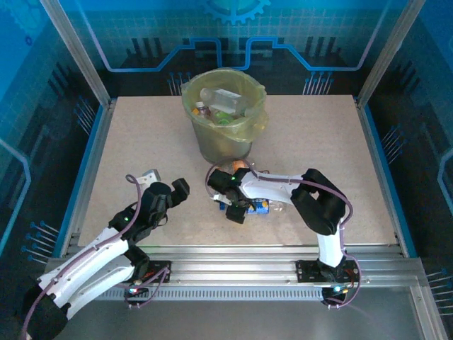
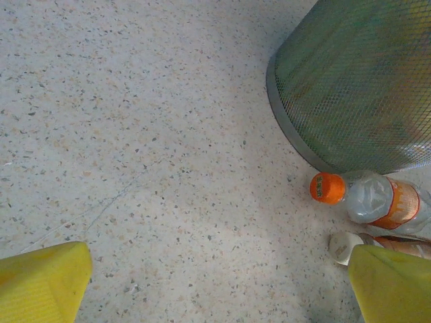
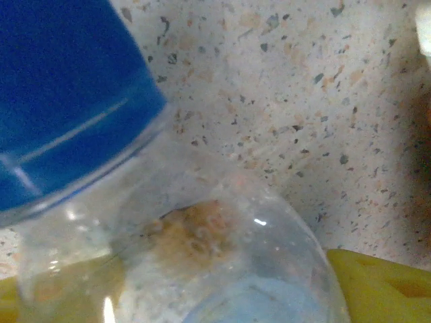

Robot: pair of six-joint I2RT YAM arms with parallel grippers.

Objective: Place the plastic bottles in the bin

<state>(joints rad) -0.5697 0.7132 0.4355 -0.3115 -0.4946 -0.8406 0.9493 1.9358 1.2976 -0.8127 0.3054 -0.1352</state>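
While looking down from above, found the bin (image 1: 221, 145) upright at the middle of the bench's (image 1: 134, 142) far edge, with a yellow-green bag folded over its rim. Counted several bottles (image 1: 228, 101) already inside, jumbled, with white, red and green showing.

Spotted an orange-cap bottle (image 2: 377, 202) lying on its side just beside the bin's foot, on the side facing the bench's near edge. Made out a white-cap bottle (image 2: 345, 246) close beside it, mostly hidden behind a yellow fingertip in the left wrist view.

Saw the left hand (image 1: 166, 183) toward the near-left corner, released, with fingers spread wide over bare bench and touching nothing.

Saw the right hand (image 1: 237, 211) low over the bench, between its centre and its near edge, set around a blue bottle (image 3: 222, 256) lying on its side. Through the right wrist camera, saw that bottle's blue cap and clear crumpled body up close, lying between the yellow fingers (image 3: 384, 286). Could not tell whether clenched on the bottle or merely standing either side of it.
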